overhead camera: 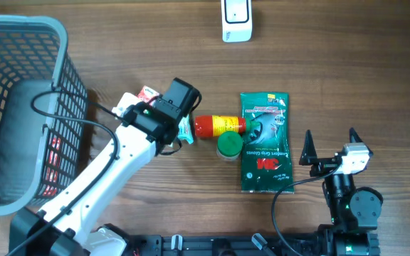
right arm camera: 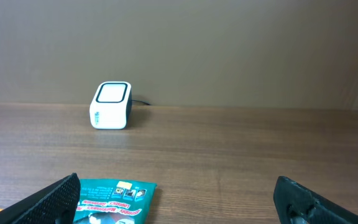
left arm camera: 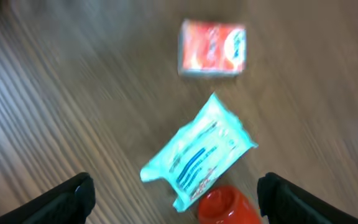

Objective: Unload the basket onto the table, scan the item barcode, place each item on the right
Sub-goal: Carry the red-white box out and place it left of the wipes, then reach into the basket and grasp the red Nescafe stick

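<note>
My left gripper hangs open well above the table. Below it lie a teal packet and the base of a red bottle, neither of them gripped. A small red and white box lies beyond the packet. From overhead, the left gripper sits at the left end of the red bottle, over the teal packet. A white barcode scanner stands at the table's far edge. My right gripper rests open near the front right, holding nothing.
A green glove pack lies right of the bottle, with a green-lidded jar against its left side. A grey mesh basket fills the left end of the table. The right wrist view shows the scanner and the pack's corner.
</note>
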Robot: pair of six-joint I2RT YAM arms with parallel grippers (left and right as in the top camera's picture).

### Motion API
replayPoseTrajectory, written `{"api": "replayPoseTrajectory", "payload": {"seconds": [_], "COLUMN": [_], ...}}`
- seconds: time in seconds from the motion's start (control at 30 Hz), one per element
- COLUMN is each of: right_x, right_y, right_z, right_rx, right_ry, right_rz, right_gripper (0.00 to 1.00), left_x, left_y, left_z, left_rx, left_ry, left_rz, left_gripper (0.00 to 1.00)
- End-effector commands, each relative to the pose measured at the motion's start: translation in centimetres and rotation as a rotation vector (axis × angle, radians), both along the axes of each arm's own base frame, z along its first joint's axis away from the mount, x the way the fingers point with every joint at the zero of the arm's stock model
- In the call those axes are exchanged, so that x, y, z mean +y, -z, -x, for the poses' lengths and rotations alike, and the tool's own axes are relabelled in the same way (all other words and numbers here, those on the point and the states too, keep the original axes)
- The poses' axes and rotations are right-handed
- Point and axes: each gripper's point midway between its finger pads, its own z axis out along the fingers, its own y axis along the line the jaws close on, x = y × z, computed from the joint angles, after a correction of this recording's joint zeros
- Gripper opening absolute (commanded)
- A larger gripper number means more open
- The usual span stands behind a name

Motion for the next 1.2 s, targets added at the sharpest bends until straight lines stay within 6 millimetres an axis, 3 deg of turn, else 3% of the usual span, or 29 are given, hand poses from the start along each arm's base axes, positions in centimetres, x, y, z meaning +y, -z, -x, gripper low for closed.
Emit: {"api": "replayPoseTrajectory", "payload": {"seconds": [0.0, 0.17, 0.23, 0.3, 0.37, 0.4, 0.6, 0.63, 0.83, 0.97, 1.07, 1.17], "right_x": [-0.1, -0.2, -0.1, -0.1, -0.1, -0.1, -0.1, -0.1, -0.1, -0.2, -0.1, -0.1], "right_y": [0.0, 0.0, 0.0, 0.0, 0.0, 0.0, -0.1, 0.0, 0.0, 0.0, -0.1, 0.0], "right_z": [0.0, 0.0, 0.0, 0.0, 0.0, 0.0, 0.0, 0.0, 0.0, 0.0, 0.0, 0.0], "right_rx": [-0.003, -0.003, -0.003, -0.003, -0.003, -0.003, -0.004, -0.003, -0.003, -0.003, -0.004, -0.003], "right_ry": [0.01, 0.01, 0.01, 0.01, 0.01, 0.01, 0.01, 0.01, 0.01, 0.01, 0.01, 0.01], "right_rz": [0.01, 0.01, 0.011, 0.011, 0.01, 0.01, 0.011, 0.01, 0.01, 0.011, 0.011, 0.011], "right_gripper": [1.0, 1.0, 1.0, 1.0, 1.0, 1.0, 1.0, 1.0, 1.0, 1.0, 1.0, 1.0], "left_x": [2.3, 7.1, 10.0, 13.5, 18.5, 20.0, 26.7, 28.3, 31.0, 31.9, 31.9, 32.0], "left_y": [-10.5, -21.4, -23.9, -24.8, -23.5, -22.9, -19.7, -18.1, -11.2, -7.5, -4.3, -1.4], "left_z": [-2.8, -2.8, -2.2, -0.9, 1.8, 2.7, 5.4, 5.8, 7.5, 6.0, 4.3, 3.8], "left_rx": [-0.238, -0.475, -0.54, -0.576, -0.538, -0.522, -0.444, -0.396, -0.139, -0.018, 0.077, 0.167], "left_ry": [0.038, -0.1, -0.192, -0.321, -0.557, -0.637, -0.948, -1.016, -1.284, -1.316, -1.315, -1.344], "left_rz": [-0.077, -0.038, -0.021, 0.004, 0.04, 0.051, 0.184, 0.246, 0.4, 0.453, 0.526, 0.548], "left_gripper": [0.92, 0.97, 0.97, 0.99, 1.0, 1.0, 1.0, 0.99, 0.99, 0.98, 0.89, 0.9]}}
